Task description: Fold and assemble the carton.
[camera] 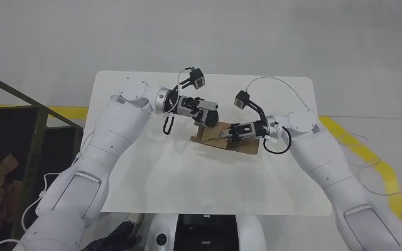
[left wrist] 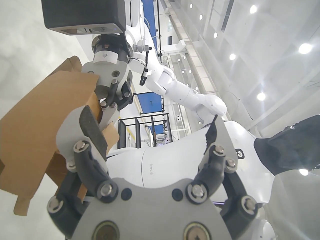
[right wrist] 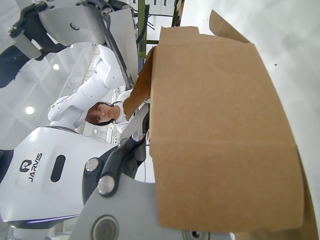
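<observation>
A brown carton (camera: 225, 139), partly unfolded with loose flaps, is held up over the middle of the white table (camera: 157, 182). My right gripper (camera: 226, 132) comes in from the right and is shut on one upright wall of the carton (left wrist: 37, 126); in the left wrist view its fingers (left wrist: 108, 106) pinch the cardboard edge. My left gripper (left wrist: 150, 118) is open at the carton's far left corner (camera: 211, 117). One of its pads (left wrist: 92, 128) rests against a carton flap; the other finger (left wrist: 217, 136) is in free air. The carton panel (right wrist: 220, 131) hides one right finger.
A green metal rack (camera: 28, 125) stands on the floor left of the table, with cardboard scraps (camera: 7, 166) beside it. Yellow floor tape (camera: 342, 132) runs past the table's right side. Bare tabletop lies in front of the carton and to both sides.
</observation>
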Motion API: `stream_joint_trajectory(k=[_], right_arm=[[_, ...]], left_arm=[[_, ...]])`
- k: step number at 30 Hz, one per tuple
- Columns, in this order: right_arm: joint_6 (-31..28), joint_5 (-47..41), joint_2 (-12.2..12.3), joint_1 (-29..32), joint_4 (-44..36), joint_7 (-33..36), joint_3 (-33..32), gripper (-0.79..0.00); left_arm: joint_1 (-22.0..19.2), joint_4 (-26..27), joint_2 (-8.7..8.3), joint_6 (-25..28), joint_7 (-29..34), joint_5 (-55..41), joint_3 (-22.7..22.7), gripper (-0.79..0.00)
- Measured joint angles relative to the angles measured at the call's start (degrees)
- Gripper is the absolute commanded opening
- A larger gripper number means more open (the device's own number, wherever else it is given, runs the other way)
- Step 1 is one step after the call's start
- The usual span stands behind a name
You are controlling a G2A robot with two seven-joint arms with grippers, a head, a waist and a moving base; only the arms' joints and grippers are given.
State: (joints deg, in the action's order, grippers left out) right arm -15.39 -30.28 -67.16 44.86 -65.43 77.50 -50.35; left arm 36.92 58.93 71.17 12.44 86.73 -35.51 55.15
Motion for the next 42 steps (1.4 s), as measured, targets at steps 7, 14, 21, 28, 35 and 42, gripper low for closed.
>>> stream_joint_trajectory(k=[7,14,21,28,35,42], right_arm=[[-0.7,-2.1,0.6,1.0,0.3,3.0,-2.1,-0.785],[-0.8,-5.4,1.0,2.1,1.0,5.0,-4.3,-0.785],[-0.9,-6.9,1.3,2.7,1.4,5.7,-5.8,-0.785],[-1.0,-6.9,1.3,2.8,1.9,4.7,-6.4,-0.785],[-1.2,-7.6,1.1,3.0,0.7,4.6,-6.6,-0.785],[-0.7,-7.2,1.0,3.6,-1.2,5.7,-6.1,-0.785]], left_arm=[[0.5,0.2,-0.86,0.7,-0.5,0.1,2.7,0.0],[2.4,2.6,-2.06,0.1,-1.1,1.4,5.5,0.0],[4.7,5.5,-2.83,-1.0,-1.4,2.0,6.8,0.0],[6.0,7.3,-3.23,-1.7,-2.0,2.1,7.2,0.0],[6.4,8.1,-3.32,-2.1,-2.5,2.2,6.9,0.0],[5.9,7.0,-3.23,-1.8,-3.1,1.9,6.4,0.0]])
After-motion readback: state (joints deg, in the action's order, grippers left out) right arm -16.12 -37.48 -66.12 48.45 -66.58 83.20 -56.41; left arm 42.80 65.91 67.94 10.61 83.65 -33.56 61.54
